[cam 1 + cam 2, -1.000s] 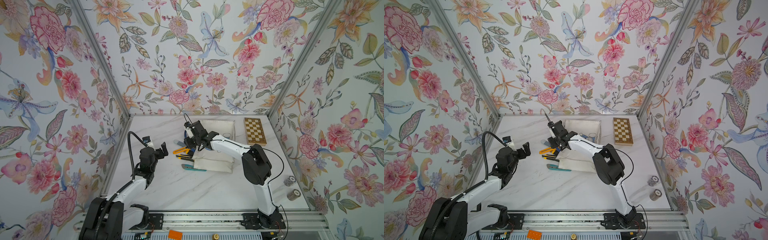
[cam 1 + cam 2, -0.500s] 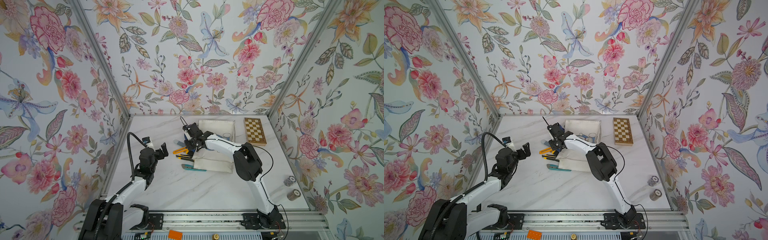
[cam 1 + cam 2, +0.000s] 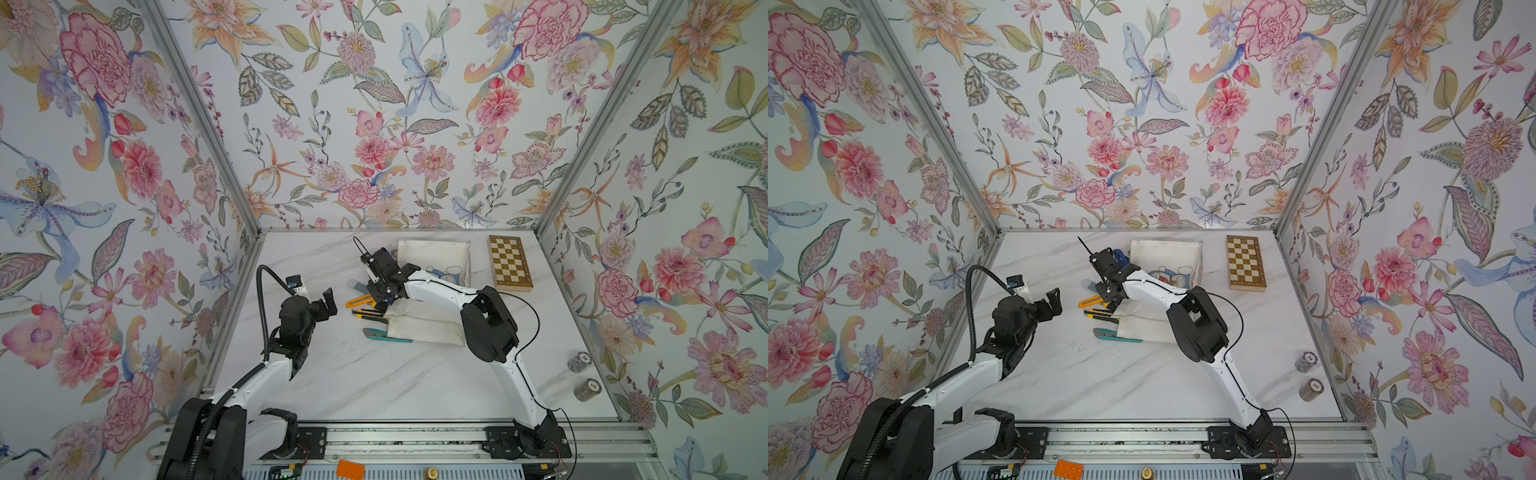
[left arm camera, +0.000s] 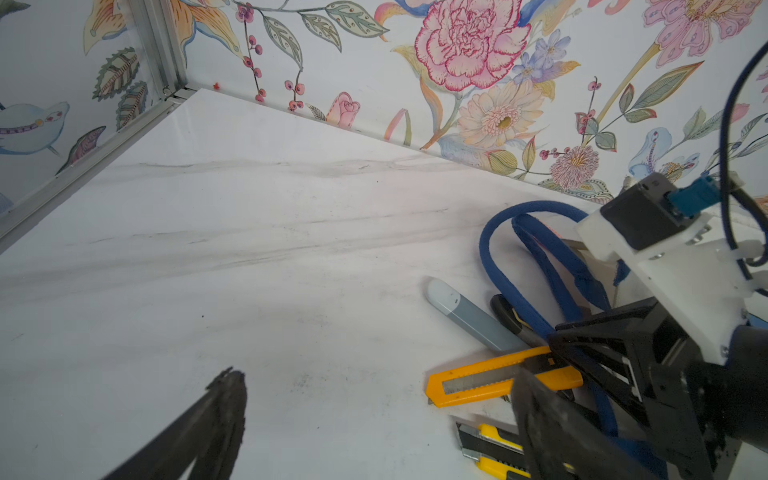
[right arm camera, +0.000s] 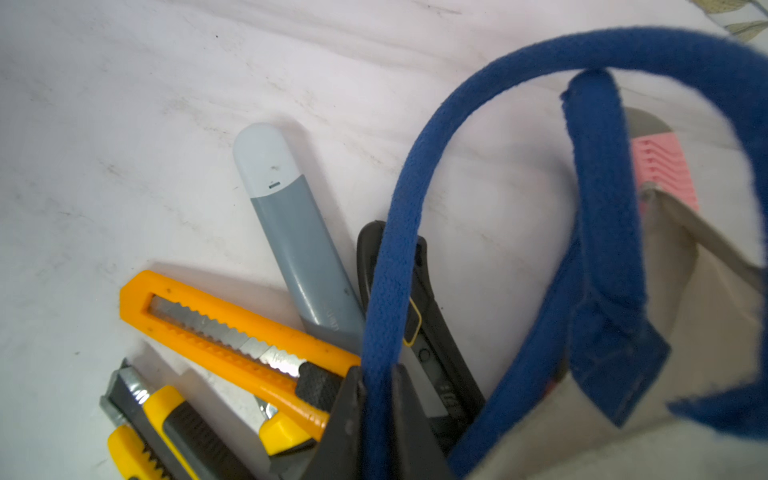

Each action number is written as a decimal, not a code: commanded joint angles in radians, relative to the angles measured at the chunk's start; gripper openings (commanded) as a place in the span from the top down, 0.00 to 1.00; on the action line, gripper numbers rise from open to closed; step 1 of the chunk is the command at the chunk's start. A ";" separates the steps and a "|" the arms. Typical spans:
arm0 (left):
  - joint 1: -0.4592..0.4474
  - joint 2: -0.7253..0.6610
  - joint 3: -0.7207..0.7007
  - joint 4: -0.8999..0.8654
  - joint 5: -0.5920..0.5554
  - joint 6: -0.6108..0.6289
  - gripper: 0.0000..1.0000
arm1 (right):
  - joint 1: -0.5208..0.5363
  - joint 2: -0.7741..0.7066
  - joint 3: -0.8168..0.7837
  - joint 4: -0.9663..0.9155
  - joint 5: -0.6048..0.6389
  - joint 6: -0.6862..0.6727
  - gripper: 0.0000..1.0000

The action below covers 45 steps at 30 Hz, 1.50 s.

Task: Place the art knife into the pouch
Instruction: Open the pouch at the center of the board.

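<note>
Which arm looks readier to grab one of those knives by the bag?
Left, probably. The left fingers are open, empty and near the orange knife. The right fingers are pinched on the blue strap of the pouch, so they're busy.

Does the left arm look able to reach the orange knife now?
Probably yes: the open left tool faces the orange knife across bare table; the right tool, shut on the blue strap, crowds only one end.

The left arm [image 3: 266, 374] and right arm [image 3: 436, 291] have white links and black joint housings. A black corrugated hose [image 3: 260, 307] runs along the left arm; a thin black cable [image 3: 536, 316] runs along the right. The right gripper [image 5: 376, 386] has black tapered fingers.
</note>
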 commanded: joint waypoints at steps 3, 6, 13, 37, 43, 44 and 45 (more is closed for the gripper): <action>-0.004 -0.017 0.012 -0.008 0.012 0.014 0.01 | -0.009 -0.032 0.020 -0.025 0.077 0.020 0.90; -0.006 -0.011 0.021 -0.019 0.027 0.015 0.01 | -0.021 -0.083 -0.006 -0.018 0.075 0.042 0.93; -0.006 -0.005 0.028 -0.003 0.061 -0.002 0.00 | -0.050 -0.254 -0.139 0.054 0.089 0.082 1.00; -0.194 0.361 0.272 0.215 0.381 -0.244 0.01 | -0.313 -0.945 -0.725 0.540 -0.221 0.288 1.00; -0.233 0.539 0.372 0.351 0.483 -0.374 0.01 | -0.339 -1.056 -0.798 0.599 -0.250 0.291 1.00; -0.237 0.562 0.389 0.376 0.504 -0.400 0.01 | -0.343 -1.072 -0.812 0.615 -0.260 0.288 1.00; -0.241 0.586 0.405 0.393 0.522 -0.420 0.01 | -0.346 -1.086 -0.825 0.630 -0.266 0.284 1.00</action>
